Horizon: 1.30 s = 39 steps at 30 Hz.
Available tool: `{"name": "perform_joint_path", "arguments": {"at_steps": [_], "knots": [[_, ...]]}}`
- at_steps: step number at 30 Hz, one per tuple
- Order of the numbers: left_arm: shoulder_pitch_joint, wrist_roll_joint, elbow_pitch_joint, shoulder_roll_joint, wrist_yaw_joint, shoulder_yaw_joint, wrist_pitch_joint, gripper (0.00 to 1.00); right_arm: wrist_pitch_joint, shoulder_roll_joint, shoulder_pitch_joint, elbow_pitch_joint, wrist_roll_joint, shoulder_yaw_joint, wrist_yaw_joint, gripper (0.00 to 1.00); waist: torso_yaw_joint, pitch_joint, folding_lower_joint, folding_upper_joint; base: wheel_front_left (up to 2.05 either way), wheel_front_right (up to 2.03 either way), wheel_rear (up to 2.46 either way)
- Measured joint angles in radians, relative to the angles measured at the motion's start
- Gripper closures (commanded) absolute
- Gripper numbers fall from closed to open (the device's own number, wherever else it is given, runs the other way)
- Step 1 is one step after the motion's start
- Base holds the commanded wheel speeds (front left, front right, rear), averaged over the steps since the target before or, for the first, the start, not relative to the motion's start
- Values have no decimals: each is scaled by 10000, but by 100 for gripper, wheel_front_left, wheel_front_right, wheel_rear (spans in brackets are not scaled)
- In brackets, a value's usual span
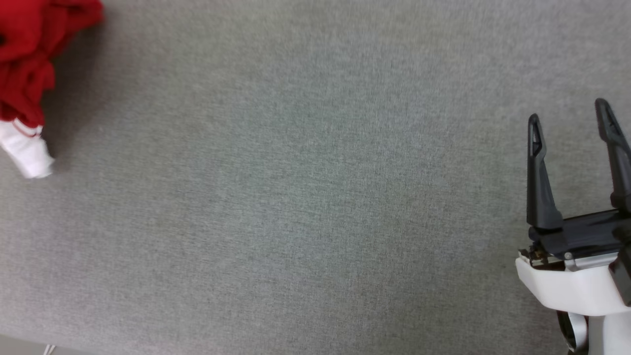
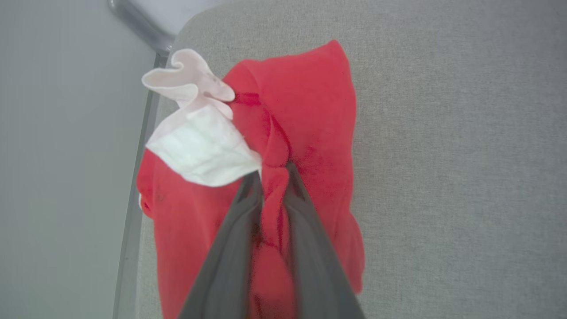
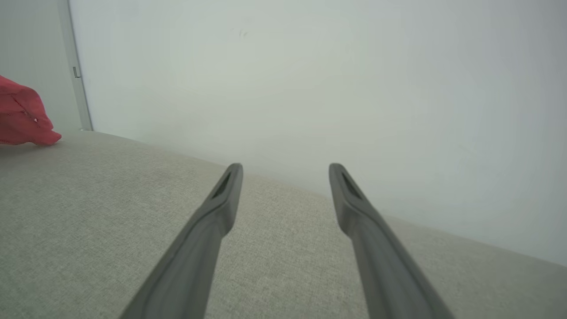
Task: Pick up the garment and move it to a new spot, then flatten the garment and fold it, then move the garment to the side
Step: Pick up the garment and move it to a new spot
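The garment (image 1: pixel 29 54) is a bunched red shirt with a white sleeve, hanging at the head view's upper left corner over the grey surface. In the left wrist view my left gripper (image 2: pixel 272 170) is shut on a ridge of its red cloth, and the garment (image 2: pixel 310 124) droops below the fingers with the white sleeve folded out to one side. Its print is hidden in the folds. My right gripper (image 1: pixel 572 116) stands open at the lower right, far from the garment, with nothing between its fingers. From the right wrist, that gripper (image 3: pixel 285 170) points over the surface, and the garment (image 3: pixel 22 117) sits far left.
A grey fabric-covered surface (image 1: pixel 296 197) spreads across the head view. Its edge and a metal rail (image 2: pixel 141 26) lie close to the garment in the left wrist view. A pale wall (image 3: pixel 310 79) rises behind the surface.
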<state>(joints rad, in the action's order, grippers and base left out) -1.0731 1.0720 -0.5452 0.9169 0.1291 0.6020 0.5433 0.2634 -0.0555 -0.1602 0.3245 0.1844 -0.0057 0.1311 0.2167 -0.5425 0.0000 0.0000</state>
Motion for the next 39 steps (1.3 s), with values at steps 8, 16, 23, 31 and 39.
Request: {"name": "perform_joint_path", "arguments": {"at_steps": [8,16,23,31,39], "knots": [[-1042,-489,1964,447,0,1014,113,100,0,33,264,-416,-546,84,-2,0,-81,1195,-2,0,0,0,0],[-2298,-915,3365,194,0,1927,426,100,0,35,505,-698,-1085,61,-2,0,-714,2038,-2,0,0,0,0],[-3188,-1252,4199,-840,0,2842,418,100,0,35,677,-863,-1419,65,-2,0,-1567,2517,-2,0,0,0,0],[-3507,-1260,4650,-1812,0,3716,190,100,0,36,679,-984,-1691,82,-2,0,-2531,2688,-2,0,0,0,0],[-2941,-1352,4984,-2855,0,5118,-393,100,0,35,634,-1087,-1870,23,-2,0,-3180,2396,-1,0,0,0,0]]}}
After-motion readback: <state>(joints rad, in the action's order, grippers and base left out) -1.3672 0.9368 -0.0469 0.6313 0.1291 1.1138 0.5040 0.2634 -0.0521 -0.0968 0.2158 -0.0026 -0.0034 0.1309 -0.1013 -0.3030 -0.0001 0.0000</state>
